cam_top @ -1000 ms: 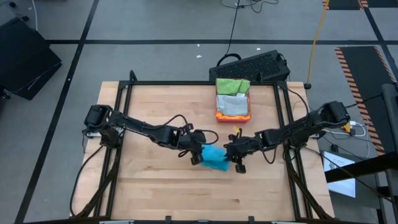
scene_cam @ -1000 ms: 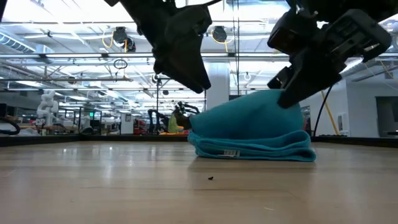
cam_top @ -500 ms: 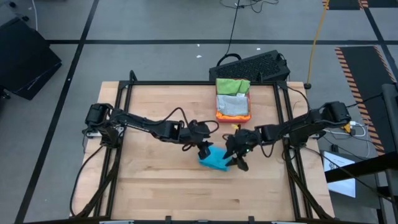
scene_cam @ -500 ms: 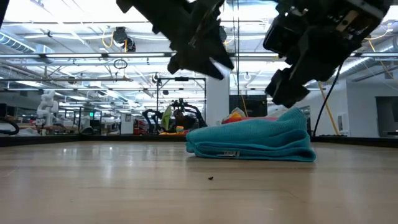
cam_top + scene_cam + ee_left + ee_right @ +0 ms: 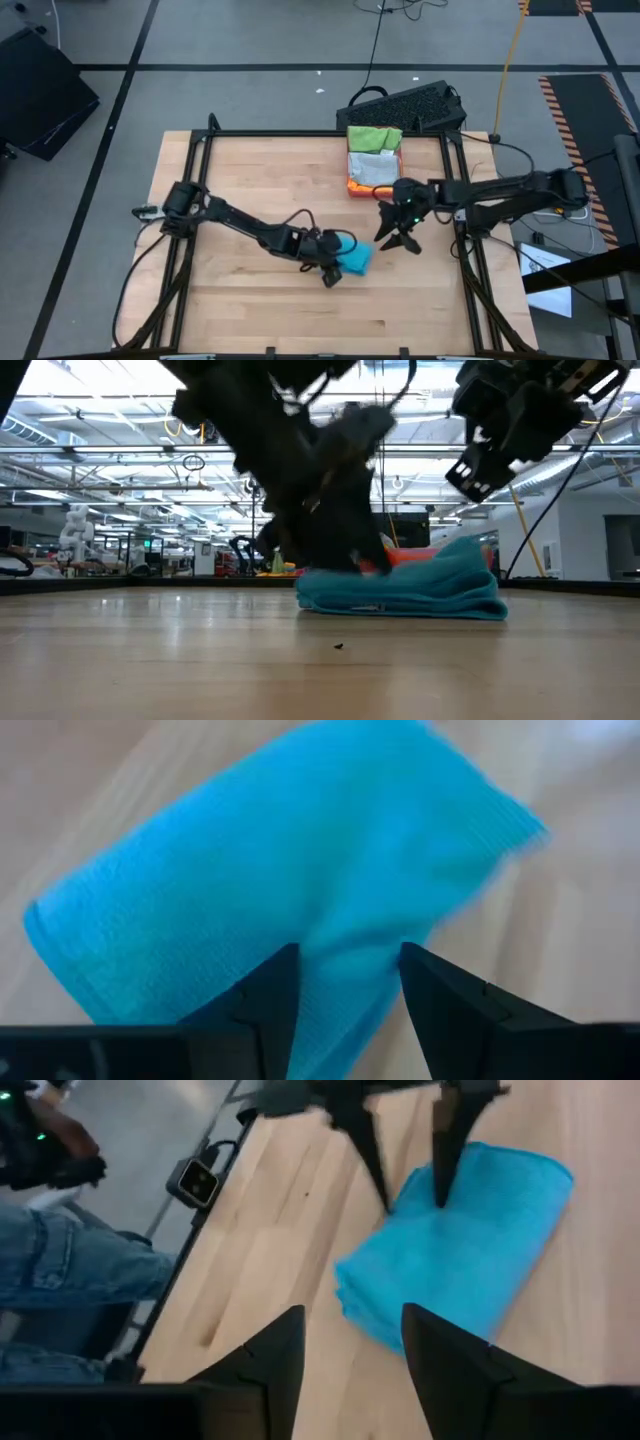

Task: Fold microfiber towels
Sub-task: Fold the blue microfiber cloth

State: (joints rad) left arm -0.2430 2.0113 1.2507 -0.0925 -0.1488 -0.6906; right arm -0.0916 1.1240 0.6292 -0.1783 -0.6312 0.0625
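A bright blue microfiber towel lies folded into a thick pad on the wooden table, right of its middle. My left gripper stands open at the pad's left end, its fingers down on the top. My right gripper hangs open in the air to the right of the towel and farther back, with nothing between its fingers. A green towel and a pale one lie in the pink-red tray at the far edge. My left gripper sets its two spread fingertips on the folded towel's top face, near its left end. The fingers slant down from the table's left. The towel lies flat on the table with its folds stacked; whether the tips dent it, I cannot tell.
A black case lies beyond the table's far edge, behind the tray. A black frame runs around the tabletop. A person's legs in jeans stand off the table's near side. Bare wood lies along the near edge and on the left half.
My right gripper has opened, let go of the towel's right end, and risen away toward the table's right and far edge. The raised hump of the towel has sunk flat. My left gripper first lifted off, then came down at the towel's left end, rolling as it went.
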